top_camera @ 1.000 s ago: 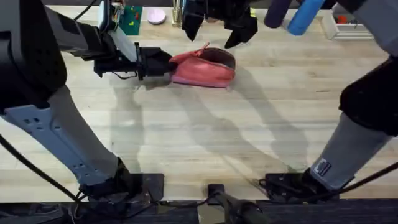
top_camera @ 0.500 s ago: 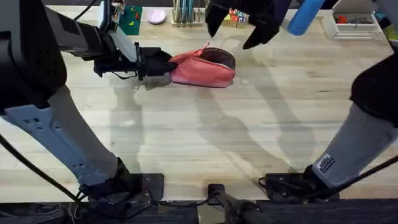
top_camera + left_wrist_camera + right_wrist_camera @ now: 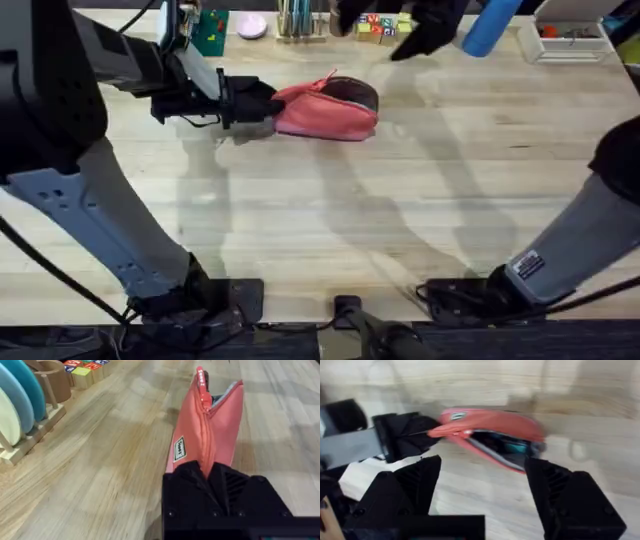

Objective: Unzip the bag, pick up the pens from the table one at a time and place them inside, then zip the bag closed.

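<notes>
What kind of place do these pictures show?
Probably a robot test bench in a lab or workshop: a wooden table with two arms mounted at its edge, a pink pouch, toy blocks and teal and blue plates in a rack.

We find the near and middle worktop (image 3: 400, 220) bare, with open passage from both arm bases up to the pouch (image 3: 330, 108). The pouch's left end is occupied: the left tool (image 3: 262, 103) is clamped on it, its arm barring approach from that side. The pouch's right end and the worktop to its right are free. Its mouth gapes, unobstructed from above. The right tool (image 3: 395, 30), fingers spread, hangs above the far edge. Along that edge the plate rack (image 3: 300, 20) and toy blocks (image 3: 375, 25) crowd the ground behind the pouch.
</notes>
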